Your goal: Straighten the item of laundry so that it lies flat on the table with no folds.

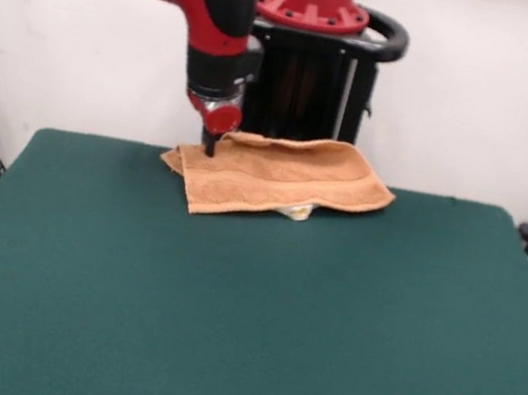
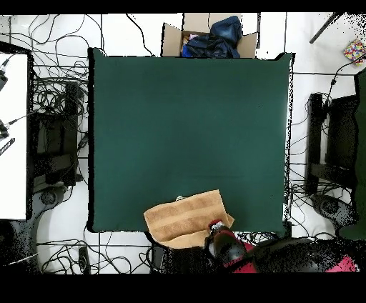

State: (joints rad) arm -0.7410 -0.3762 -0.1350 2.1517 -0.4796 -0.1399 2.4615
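Green worktop (image 1: pixel 241 336): lying bare toward the camera. Towel (image 1: pixel 282 178): sitting at the worktop's robot-side edge, doubled over, a pale underlayer peeking out beneath its front hem, one end overhanging that edge in the overhead view. Gripper (image 1: pixel 211 146): pressing down at the towel's corner; I am unable to tell how its jaws stand. I am judging unfolding barely begun, flattening all remaining.

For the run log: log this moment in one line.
orange-tan terry-cloth towel: folded, overhanging dark green felt table edge | gripper: down at towel corner | task: unfinished
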